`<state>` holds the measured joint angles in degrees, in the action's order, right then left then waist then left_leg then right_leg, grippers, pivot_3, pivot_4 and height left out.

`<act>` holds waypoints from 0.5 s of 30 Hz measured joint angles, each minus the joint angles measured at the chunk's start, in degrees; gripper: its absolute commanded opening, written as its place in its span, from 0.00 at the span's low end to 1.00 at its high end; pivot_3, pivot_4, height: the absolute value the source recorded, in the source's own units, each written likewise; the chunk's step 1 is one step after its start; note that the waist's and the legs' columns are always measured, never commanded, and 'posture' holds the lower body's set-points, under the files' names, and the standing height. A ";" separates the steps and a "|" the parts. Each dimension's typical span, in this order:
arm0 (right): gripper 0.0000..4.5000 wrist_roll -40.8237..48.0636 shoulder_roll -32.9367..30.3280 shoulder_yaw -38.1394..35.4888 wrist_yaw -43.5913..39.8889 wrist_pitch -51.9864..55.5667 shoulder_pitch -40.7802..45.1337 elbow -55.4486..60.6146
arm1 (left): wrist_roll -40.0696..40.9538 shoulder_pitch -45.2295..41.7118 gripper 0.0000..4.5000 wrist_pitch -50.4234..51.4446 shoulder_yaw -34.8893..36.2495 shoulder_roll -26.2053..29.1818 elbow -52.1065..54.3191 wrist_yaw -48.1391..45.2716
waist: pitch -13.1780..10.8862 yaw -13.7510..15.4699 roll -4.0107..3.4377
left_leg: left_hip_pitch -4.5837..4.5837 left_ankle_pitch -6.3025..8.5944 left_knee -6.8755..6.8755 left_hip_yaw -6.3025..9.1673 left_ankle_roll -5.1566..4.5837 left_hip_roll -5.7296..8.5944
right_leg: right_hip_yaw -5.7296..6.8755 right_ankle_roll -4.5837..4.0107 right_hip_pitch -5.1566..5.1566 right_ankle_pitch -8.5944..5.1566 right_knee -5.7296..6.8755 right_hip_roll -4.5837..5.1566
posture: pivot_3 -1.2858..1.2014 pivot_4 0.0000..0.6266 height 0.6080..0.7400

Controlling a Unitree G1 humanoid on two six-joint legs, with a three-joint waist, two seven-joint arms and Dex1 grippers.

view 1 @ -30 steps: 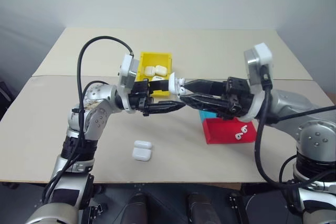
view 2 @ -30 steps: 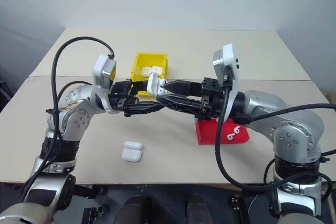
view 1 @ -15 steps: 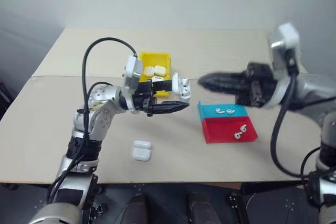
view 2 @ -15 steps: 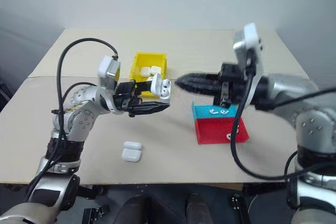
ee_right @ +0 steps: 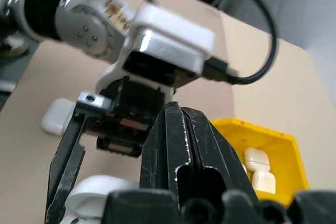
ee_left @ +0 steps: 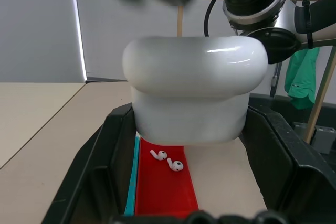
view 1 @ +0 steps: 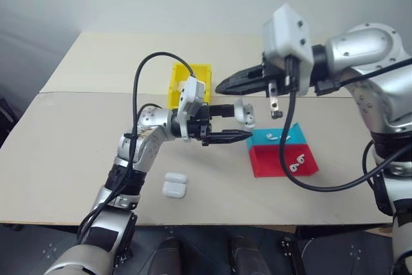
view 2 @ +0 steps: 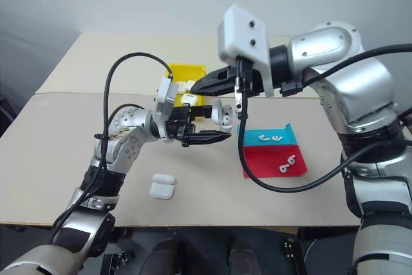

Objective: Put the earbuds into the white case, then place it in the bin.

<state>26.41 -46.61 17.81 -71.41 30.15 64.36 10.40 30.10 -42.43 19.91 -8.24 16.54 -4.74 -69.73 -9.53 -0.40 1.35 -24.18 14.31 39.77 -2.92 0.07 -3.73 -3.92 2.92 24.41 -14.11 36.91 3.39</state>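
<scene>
The white case sits clamped in the left gripper, held in the air above the tabletop beside the teal-and-red tray. Four earbuds lie on that tray. The right gripper hangs just above the case, fingers pressed together and empty, near the bin.

The white case clamped in the left gripper hides the far end of the red tray behind it; whether its lid sits fully closed cannot be told; a dark blurred shape above the case is too soft to identify; the left arm hides part of the bin beyond the gripper, so the cases inside cannot be counted; the earbuds below the right gripper are too small for detail.
</scene>
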 measured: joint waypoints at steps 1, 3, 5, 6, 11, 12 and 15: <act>0.00 -1.50 -0.37 0.77 -2.15 -2.31 -0.39 0.01 | -0.52 -0.01 0.62 -0.14 -0.04 0.01 -0.05 -0.01 | 0.00 0.10 0.00 | -0.01 0.00 0.00 0.00 -0.01 0.00 | 0.00 0.00 0.00 0.00 -0.03 0.00 | 0.52 0.24 1.00; 0.00 -3.30 -1.21 0.81 -4.62 -6.01 -1.07 -0.03 | -0.99 0.01 0.62 -0.12 -0.56 0.09 -0.58 -0.16 | 0.00 0.29 0.00 | -0.02 0.01 0.00 0.00 -0.01 0.00 | 0.01 0.01 0.00 0.00 -0.04 0.01 | 0.52 0.24 1.00; 0.00 -4.52 -2.55 0.62 -6.90 -8.38 -2.30 -0.25 | -0.92 0.04 0.62 -0.22 -0.12 0.24 -0.85 -0.01 | 0.00 0.39 0.00 | -0.01 0.01 0.01 0.00 -0.01 0.00 | 0.02 0.01 -0.01 0.00 -0.04 0.01 | 0.52 0.24 1.00; 0.00 -4.86 -2.70 0.35 -7.44 -9.08 -2.77 -0.77 | -1.16 0.05 0.62 -0.20 -0.09 0.75 -0.89 0.13 | -0.01 0.38 -0.01 | 0.01 0.01 0.02 -0.03 -0.01 0.01 | -0.01 0.01 0.00 0.00 -0.01 0.02 | 0.52 0.24 1.00; 0.00 -5.06 -4.48 -3.16 -8.30 -10.00 -5.37 -0.75 | -1.41 0.73 0.62 -0.21 0.37 1.35 -0.82 1.24 | -0.01 0.38 -0.01 | 0.02 0.01 0.02 -0.02 -0.01 0.00 | -0.01 0.01 -0.01 0.00 0.01 0.00 | 0.52 0.24 1.00; 0.00 -4.95 -4.40 -4.09 -7.59 -9.66 -6.31 -0.57 | -1.41 0.91 0.62 -0.20 0.45 1.43 -0.66 1.63 | -0.01 0.36 -0.01 | 0.03 0.01 0.02 -0.02 -0.01 -0.01 | 0.00 0.01 -0.01 0.00 0.01 0.00 | 0.52 0.24 1.00; 0.00 -2.73 -0.89 -8.80 0.10 -2.82 -8.54 -0.53 | -0.89 2.31 0.62 -0.25 2.24 1.28 1.91 4.04 | -0.01 0.13 -0.01 | 0.02 0.00 0.03 -0.01 -0.01 -0.01 | -0.02 0.00 0.01 0.00 0.08 0.01 | 0.52 0.24 1.00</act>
<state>23.68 -47.49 9.01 -71.31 27.33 55.82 9.87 29.22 -40.12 19.66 -6.01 17.81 -2.83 -65.69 -9.54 -0.26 1.34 -24.16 14.31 39.80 -2.94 0.06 -3.74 -3.94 2.92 24.42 -14.10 36.99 3.39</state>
